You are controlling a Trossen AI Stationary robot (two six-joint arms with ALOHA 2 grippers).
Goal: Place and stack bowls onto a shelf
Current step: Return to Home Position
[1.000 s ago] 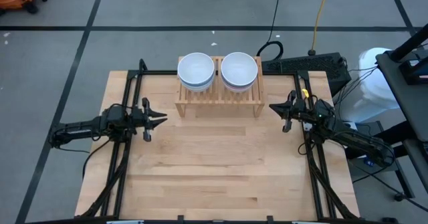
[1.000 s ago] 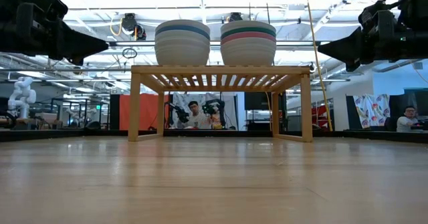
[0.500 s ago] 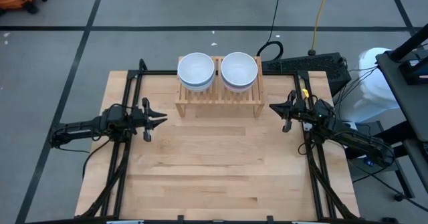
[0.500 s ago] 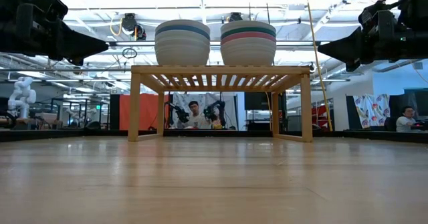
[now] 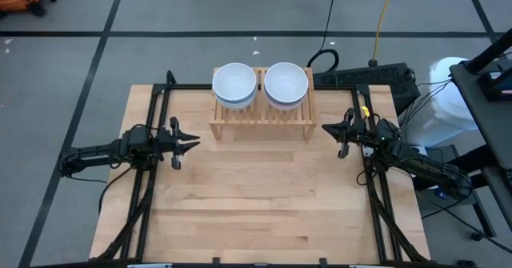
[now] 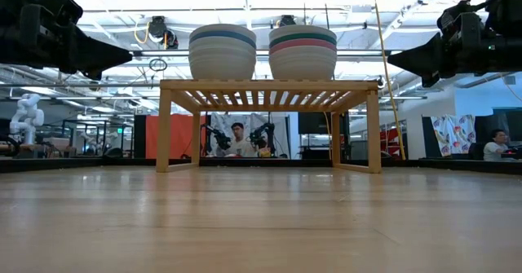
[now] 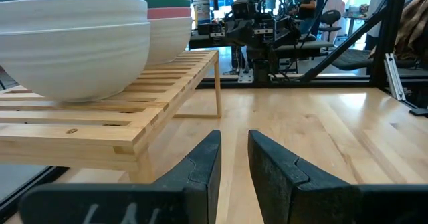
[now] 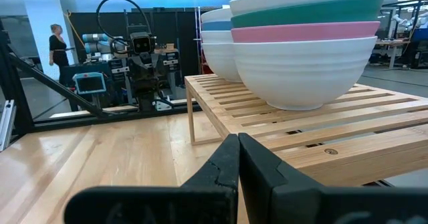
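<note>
Bowls (image 5: 234, 84) stand in two tall stacks, side by side on the shelf (image 5: 262, 125) at the bench's (image 5: 264, 196) far edge. Left fingers (image 7: 200, 167), barely parted, and right fingers (image 8: 224, 164), pressed together, hold nothing and sit well apart from the shelf. A careless arm swing could topple those stacks.

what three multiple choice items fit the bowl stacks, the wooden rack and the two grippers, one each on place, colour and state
1. Where does the stack of round bowls with a blue one stand?
A on the low light-wood slatted shelf
B on the tabletop
C in a gripper

2. Which colours sit between the white bowls in the stack nearer the right arm?
A blue only
B pink and dark green
C red and yellow

3. What do the left gripper and right gripper hold?
A a white bowl each
B the shelf
C nothing

Answers: 1 A, it rests on the slats. 2 B, both bands show. 3 C, nothing lies between either's fingers.
</note>
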